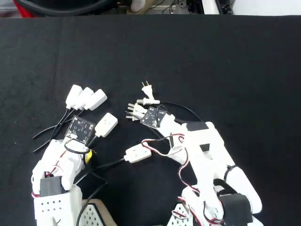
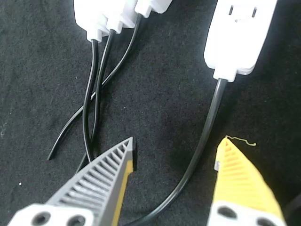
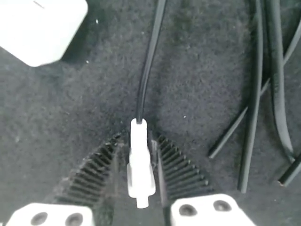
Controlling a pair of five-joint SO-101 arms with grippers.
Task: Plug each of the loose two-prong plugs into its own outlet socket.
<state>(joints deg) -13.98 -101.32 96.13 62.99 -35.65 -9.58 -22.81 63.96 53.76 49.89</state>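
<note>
On the black bench (image 1: 235, 70), a white outlet socket (image 2: 240, 33) is seen just ahead of the left gripper (image 2: 178, 141), whose fingers are held apart. A two-prong plug (image 3: 139, 169) is clamped between the fingers of the right gripper (image 3: 139, 141). The plug is judged light, rigid and slick, and best gripped by its body.

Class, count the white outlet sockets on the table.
5 sockets: three side by side at left, one by the left gripper, one between the arms. Arms may hide more.

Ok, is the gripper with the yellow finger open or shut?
Open. The left gripper has its grey and yellow fingers well apart; a black cable lies between them, ungripped.
</note>
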